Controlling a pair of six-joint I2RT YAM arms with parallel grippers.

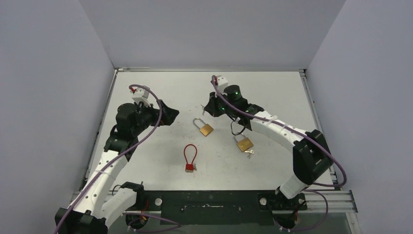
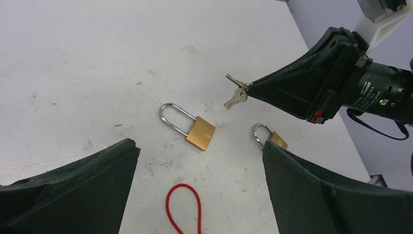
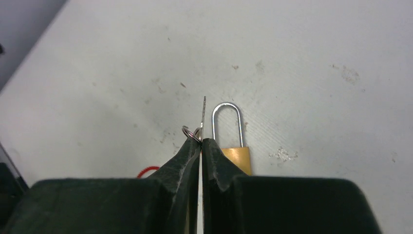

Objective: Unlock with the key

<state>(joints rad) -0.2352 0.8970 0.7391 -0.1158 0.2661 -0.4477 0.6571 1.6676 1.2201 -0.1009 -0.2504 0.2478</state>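
On the bench [image 1: 272, 87], the left pincer [image 1: 168, 116] stands spread, well left of the long-shackle padlock [image 1: 206, 127]. The right pincer [image 3: 200, 142] hangs pressed together just behind that padlock. A second padlock [image 1: 243, 143] lies right of it. The key bunch [image 2: 236, 95] is pinched in the right pincer's tips.

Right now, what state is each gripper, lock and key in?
Left gripper: open, empty.
Right gripper: shut on keys, held aloft.
Middle padlock: shackle closed, lying flat.
Right padlock: shackle looks closed, lying flat, spare key at its base.
Red cable lock: loop closed, lying flat.
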